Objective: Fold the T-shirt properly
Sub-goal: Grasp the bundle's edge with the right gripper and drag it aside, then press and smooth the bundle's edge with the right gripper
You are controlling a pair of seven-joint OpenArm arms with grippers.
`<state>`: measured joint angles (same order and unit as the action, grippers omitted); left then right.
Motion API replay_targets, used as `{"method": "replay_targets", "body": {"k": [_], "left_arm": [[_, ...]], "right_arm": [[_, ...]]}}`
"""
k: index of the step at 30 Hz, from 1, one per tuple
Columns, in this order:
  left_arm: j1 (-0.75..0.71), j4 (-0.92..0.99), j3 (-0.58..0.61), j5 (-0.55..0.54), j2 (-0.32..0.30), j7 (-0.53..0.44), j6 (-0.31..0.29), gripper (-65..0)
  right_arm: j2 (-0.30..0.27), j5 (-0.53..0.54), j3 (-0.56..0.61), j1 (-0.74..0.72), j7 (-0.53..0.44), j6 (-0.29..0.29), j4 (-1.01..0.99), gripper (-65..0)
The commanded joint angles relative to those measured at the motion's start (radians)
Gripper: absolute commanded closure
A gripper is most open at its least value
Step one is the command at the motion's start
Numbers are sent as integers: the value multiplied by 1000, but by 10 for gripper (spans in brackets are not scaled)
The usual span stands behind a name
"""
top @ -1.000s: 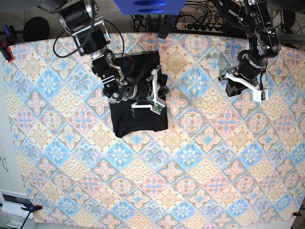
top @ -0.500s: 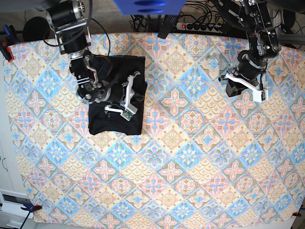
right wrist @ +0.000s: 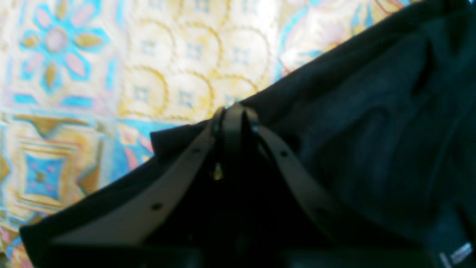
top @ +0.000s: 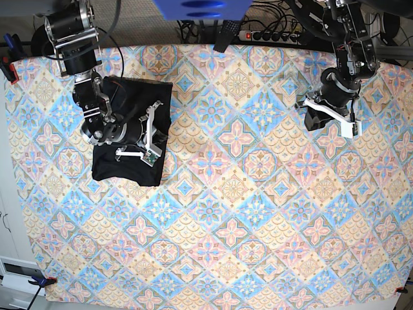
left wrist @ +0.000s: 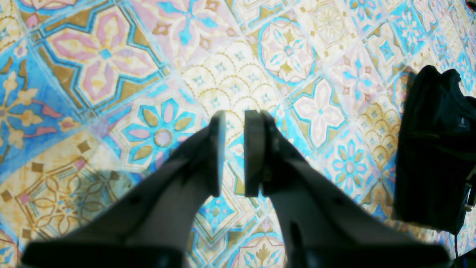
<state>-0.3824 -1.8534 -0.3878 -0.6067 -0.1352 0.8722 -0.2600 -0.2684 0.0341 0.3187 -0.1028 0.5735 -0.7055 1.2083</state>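
Right claw is clamped on the folded T-shirt at the tabletop's ten o'clock, left claw slightly apart, empty; next: release and withdraw, likely.

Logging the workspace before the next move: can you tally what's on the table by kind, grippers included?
Black T-shirt, folded, on the patterned tablecloth: 1
Grippers: 2, right gripper shut on the T-shirt, left gripper holding nothing, jaws slightly apart above the cloth
Tablecloth: 1
Total: 4
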Motion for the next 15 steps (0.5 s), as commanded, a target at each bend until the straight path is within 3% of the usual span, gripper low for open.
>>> {"method": "replay_targets", "body": {"k": [1,15], "left_arm": [[6,-19,-3,-12,-7,-15,-6,-76],[18,-19,-1,-12,-7,-15,-6,-76]], "right_arm": [[-13,-10,-6,-12,7,7,35,-2],[-15,-10,-14,186,116,7,367,-2]]}}
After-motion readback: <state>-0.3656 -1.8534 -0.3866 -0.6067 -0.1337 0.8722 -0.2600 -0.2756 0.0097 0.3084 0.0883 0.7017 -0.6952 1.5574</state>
